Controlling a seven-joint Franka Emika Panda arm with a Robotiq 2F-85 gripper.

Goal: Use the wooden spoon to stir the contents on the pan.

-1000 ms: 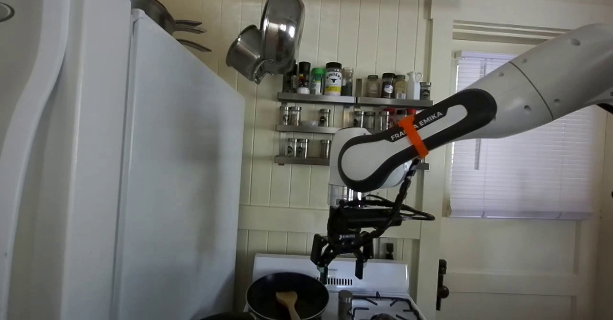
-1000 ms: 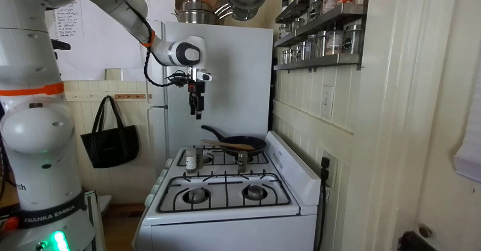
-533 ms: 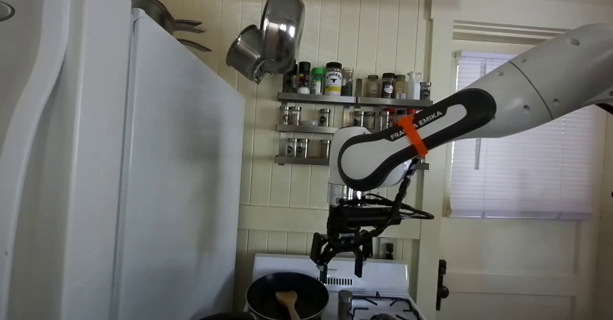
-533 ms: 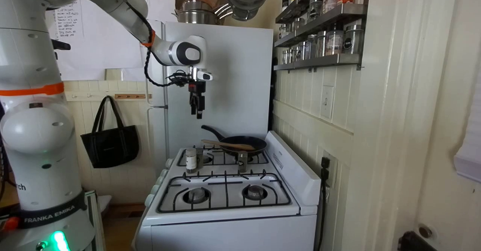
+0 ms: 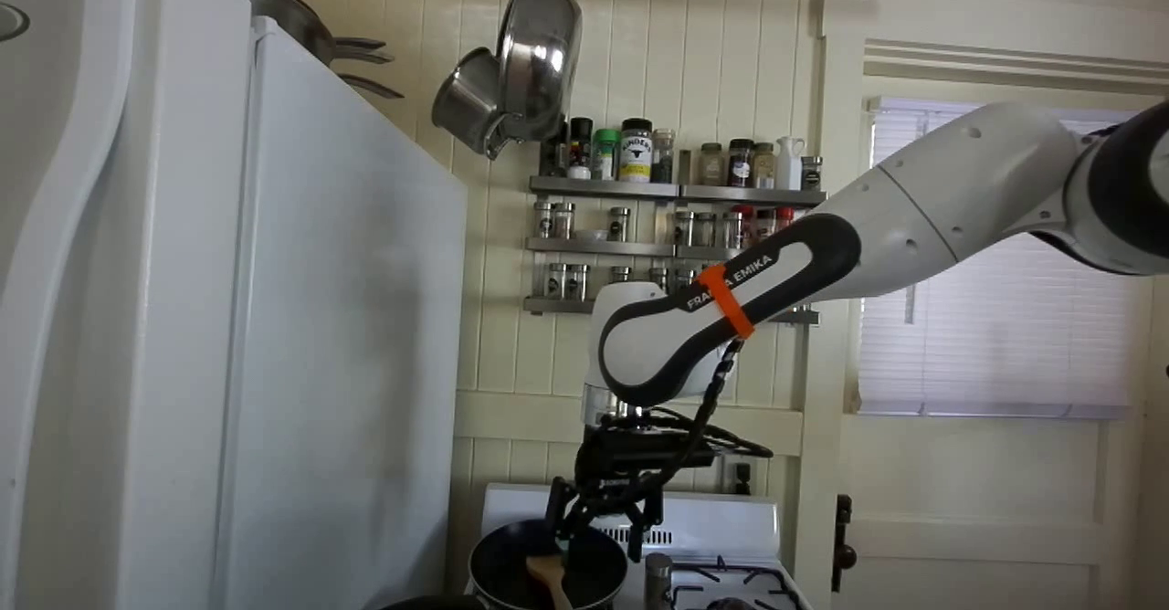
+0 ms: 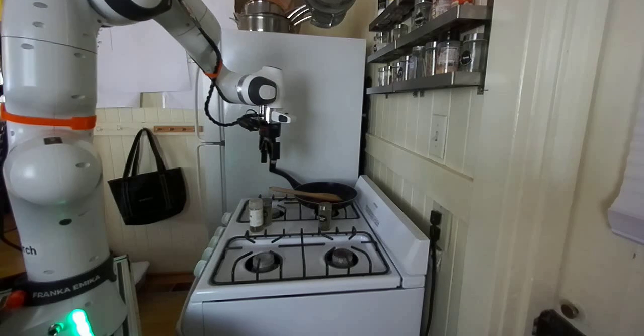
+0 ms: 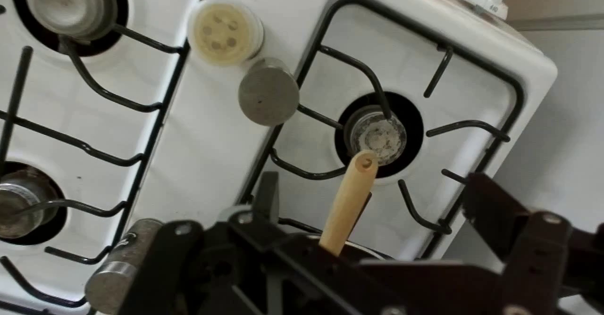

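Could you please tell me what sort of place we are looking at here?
It looks like a kitchen, most likely in a home, judging by the white gas stove, the black pan sitting on it and the large white fridge.

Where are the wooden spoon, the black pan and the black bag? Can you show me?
Wooden spoon (image 7: 349, 203): wrist view, on its handle.
Black pan (image 5: 500, 562): an exterior view, on its dark inside.
Black bag (image 6: 147, 196): an exterior view, on its side, below the straps.
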